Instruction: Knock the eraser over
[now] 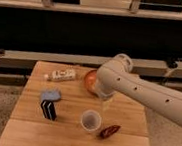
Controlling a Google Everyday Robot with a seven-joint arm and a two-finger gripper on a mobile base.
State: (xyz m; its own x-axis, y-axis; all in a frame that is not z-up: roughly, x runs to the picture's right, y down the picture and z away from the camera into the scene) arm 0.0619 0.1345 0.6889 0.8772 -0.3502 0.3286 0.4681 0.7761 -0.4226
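The eraser (pixel 49 103) stands upright on the left part of the wooden table (pixel 31 130). It is a small black block with thin pale stripes on its side, and a light blue-grey object lies just behind it. My pale arm (pixel 133 88) reaches in from the right over the middle of the table. The gripper (pixel 104 103) hangs below the arm's bend, between the orange bowl and the white cup. It is well to the right of the eraser and apart from it.
A white labelled tube (pixel 61 75) lies at the back left. An orange bowl (pixel 89 80) sits at the back centre, partly hidden by the arm. A white cup (pixel 90 121) and a dark red-brown pepper-like object (pixel 109 131) stand near the front.
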